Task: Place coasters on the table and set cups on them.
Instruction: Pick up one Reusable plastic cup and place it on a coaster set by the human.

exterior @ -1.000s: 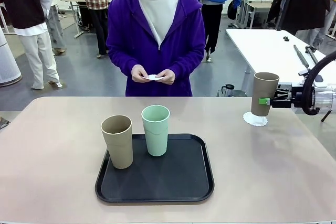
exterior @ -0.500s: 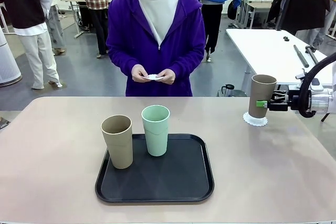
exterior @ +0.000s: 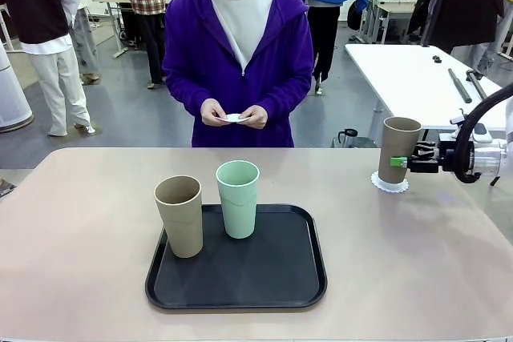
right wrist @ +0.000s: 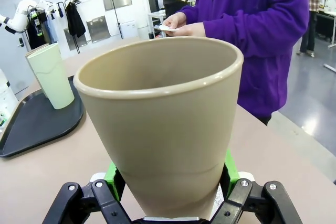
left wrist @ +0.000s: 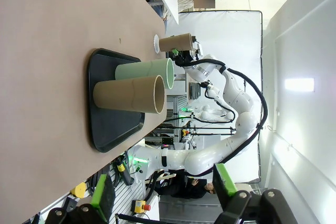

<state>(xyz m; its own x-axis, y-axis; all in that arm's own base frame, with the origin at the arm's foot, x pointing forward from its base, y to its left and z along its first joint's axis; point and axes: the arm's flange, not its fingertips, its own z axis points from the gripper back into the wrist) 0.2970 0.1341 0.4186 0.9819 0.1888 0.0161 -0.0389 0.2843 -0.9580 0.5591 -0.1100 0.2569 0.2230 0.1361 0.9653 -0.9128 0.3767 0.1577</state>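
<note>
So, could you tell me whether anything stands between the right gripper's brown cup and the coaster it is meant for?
Nothing visible does: the right gripper holds the brown cup upright, directly over the white coaster at the table's far right.

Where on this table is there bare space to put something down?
The table is bare left of the tray, and between the tray and the right-hand cup. The tray's near right part is free too. It is crowded around the tray's two cups, and where the hand grips the third.
</note>
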